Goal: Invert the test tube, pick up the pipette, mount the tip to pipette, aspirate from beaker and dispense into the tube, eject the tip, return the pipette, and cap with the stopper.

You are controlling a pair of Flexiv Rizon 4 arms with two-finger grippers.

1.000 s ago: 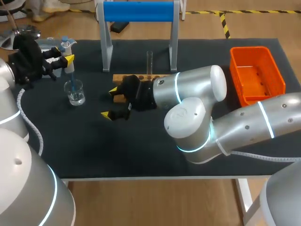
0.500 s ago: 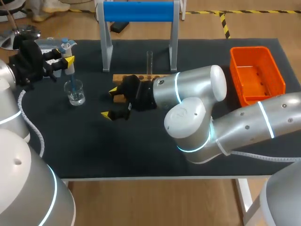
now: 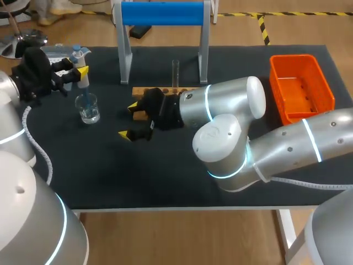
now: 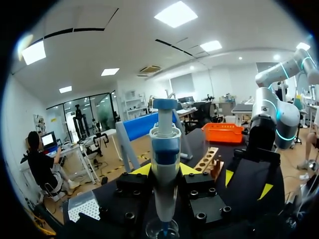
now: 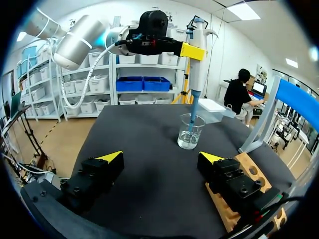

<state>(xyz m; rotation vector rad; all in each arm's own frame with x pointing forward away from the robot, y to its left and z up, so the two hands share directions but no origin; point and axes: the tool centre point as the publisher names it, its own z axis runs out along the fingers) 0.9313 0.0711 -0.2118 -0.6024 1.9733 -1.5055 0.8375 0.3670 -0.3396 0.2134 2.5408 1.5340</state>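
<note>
Left gripper (image 3: 78, 65), clamped on pipette (image 3: 83, 81), nudged slightly; tip (image 5: 192, 107) still in beaker (image 3: 88, 109), bench left-rear. Aspiration likely ongoing. Right gripper (image 3: 128, 120) apart, unmoved.

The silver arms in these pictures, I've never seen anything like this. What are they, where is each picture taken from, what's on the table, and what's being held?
This is one robot with two arms working at a black table. The wide picture looks down from above and behind it: the left arm comes in at the picture's left, the right arm at its right. The two round pictures come from a camera on each wrist, looking forward. The left pincer is shut on a pipette, upright, its tip reaching down into a glass beaker of clear liquid. The right pincer is open and holds nothing. Also on the table: a wooden rack with a test tube standing in it, an orange bin and a blue-barred stand.
</note>
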